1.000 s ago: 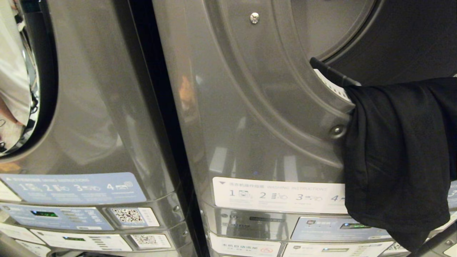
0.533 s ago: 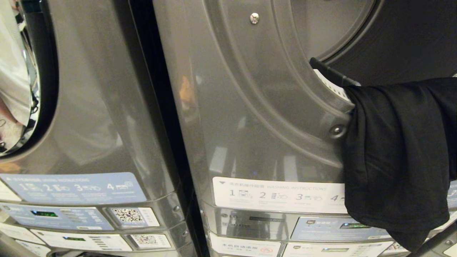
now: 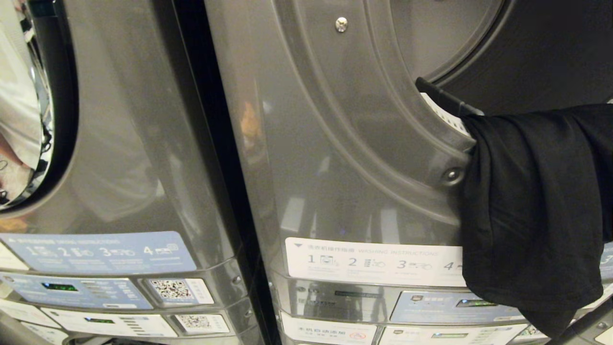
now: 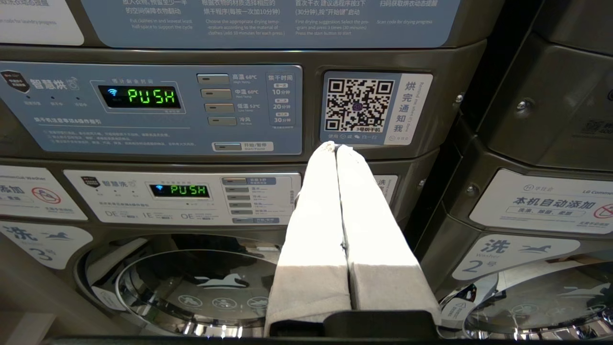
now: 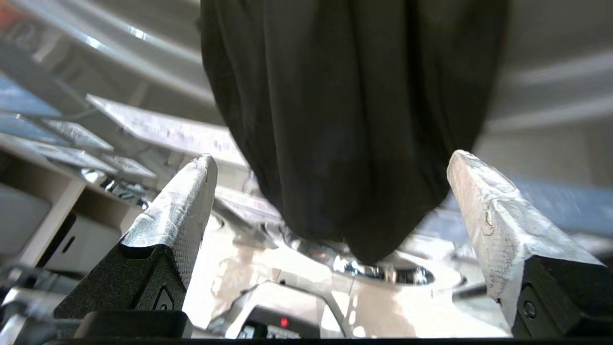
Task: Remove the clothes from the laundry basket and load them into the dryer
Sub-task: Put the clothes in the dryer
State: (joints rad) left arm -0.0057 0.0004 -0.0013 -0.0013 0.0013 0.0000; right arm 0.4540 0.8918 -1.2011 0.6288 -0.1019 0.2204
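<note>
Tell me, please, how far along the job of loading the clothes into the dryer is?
Partly done: a black garment is draped over the lower rim of the dryer opening, most of it hanging down outside. The right gripper is open in front of the hanging cloth, fingers to either side of its lower part, holding nothing. The left gripper is shut and parked facing the control panels. Still left: pushing the garment fully inside. The basket is out of view.

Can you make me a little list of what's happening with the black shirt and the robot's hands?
black garment: draped over the dryer opening's lower rim, most of it hanging down outside the front
right gripper: open, fingers apart, pointing at the hanging cloth, not holding it
left gripper: shut, empty, parked facing a control panel reading PUSH
task status: garment not fully inside the drum yet
</note>
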